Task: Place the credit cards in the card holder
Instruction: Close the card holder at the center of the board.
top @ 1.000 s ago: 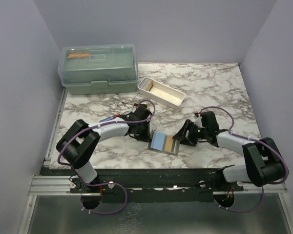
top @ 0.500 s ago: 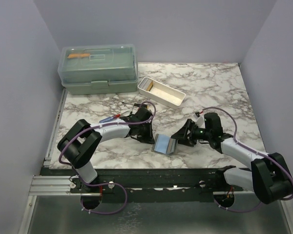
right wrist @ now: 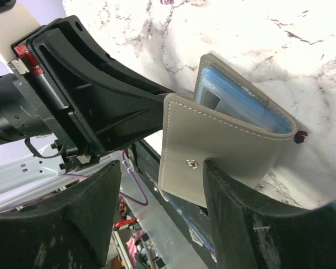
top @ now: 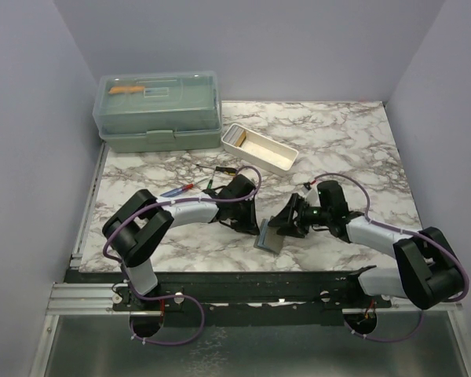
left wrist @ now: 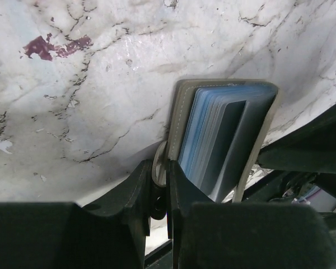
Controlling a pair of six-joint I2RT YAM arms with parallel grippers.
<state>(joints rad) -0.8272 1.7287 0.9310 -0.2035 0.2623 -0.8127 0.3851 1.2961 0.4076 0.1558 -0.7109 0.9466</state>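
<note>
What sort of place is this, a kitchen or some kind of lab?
Probably a robot test booth: a left arm and right arm bolted to a metal rail, a marble-look table, plain walls boxing it in.

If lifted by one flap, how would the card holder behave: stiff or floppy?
Probably floppy at the fold: the card holder sits half closed, one flap pinched in the left gripper. Its smooth stitched cover may slip under a push. The blue layers inside look loose and might fan out if tipped.
</note>
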